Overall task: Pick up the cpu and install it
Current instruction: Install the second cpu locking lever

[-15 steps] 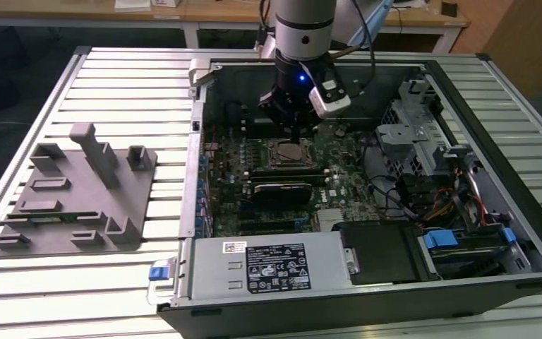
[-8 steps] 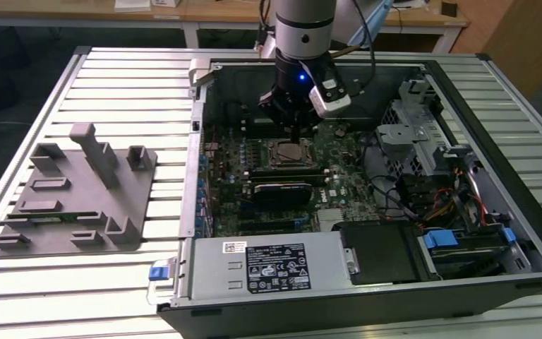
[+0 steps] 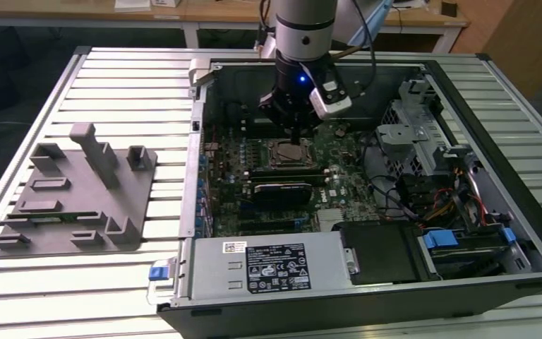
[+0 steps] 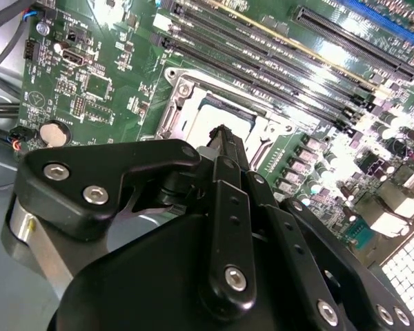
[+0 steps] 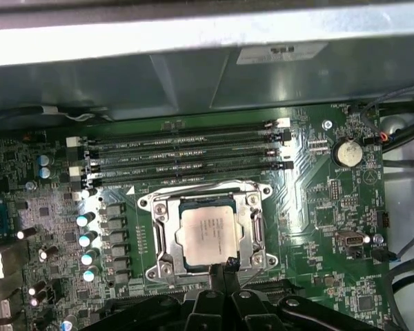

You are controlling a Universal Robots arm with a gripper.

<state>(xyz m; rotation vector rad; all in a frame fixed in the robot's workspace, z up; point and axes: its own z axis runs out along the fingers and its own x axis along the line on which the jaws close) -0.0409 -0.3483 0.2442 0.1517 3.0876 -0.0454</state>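
The cpu (image 5: 208, 235) lies flat in the motherboard socket (image 5: 208, 231), its silvery top plate facing up and framed on all sides by the metal socket bracket (image 5: 161, 238). In the first wrist view the gripper (image 5: 223, 270) has its fingertips pressed together into a single narrow point, and that point sits at the edge of the cpu — right at the corner of the plate nearest the camera. Whether the tip actually touches the chip or hangs just above it cannot be told. The fingers are clenched with nothing between them.

In the second wrist view the gripper (image 4: 223, 134) shows the same closed tips above the socket, with the row of memory slots (image 4: 276, 58) just beyond it.

In the exterior view the arm (image 3: 301, 42) reaches down into the open computer case (image 3: 497, 106), which lies on its side on the slatted metal surface (image 3: 121, 78). The gripper (image 3: 296, 138) stands upright over the socket, near the middle of the motherboard (image 3: 341, 169). A grey fixture tray (image 3: 73, 201) with upright posts rests on the surface beside the case, toward the exterior view's left.
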